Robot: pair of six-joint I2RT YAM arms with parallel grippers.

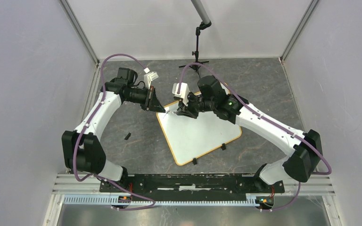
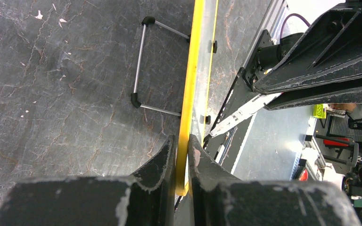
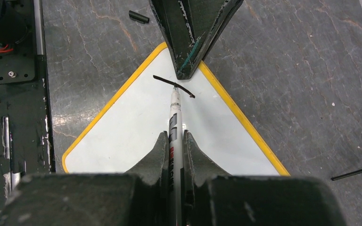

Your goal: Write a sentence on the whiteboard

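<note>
The whiteboard (image 1: 200, 134) lies tilted on the dark table, white with a yellow rim (image 2: 191, 80). My left gripper (image 1: 156, 107) is shut on that rim at the board's far-left corner, with the yellow edge pinched between its jaws (image 2: 183, 157). A white marker (image 3: 174, 110) is held in my shut right gripper (image 3: 174, 141), its tip down on the whiteboard (image 3: 132, 132) near that corner. Of the sentence, one short curved black stroke (image 3: 162, 79) shows at the tip. The left gripper's fingers (image 3: 188, 33) stand just beyond it.
A small black cap (image 1: 127, 137) lies on the table left of the board. A black tripod stand (image 1: 197, 49) is at the back centre. A wire bracket (image 2: 139, 66) sits beside the board's rim. Grey walls close in both sides.
</note>
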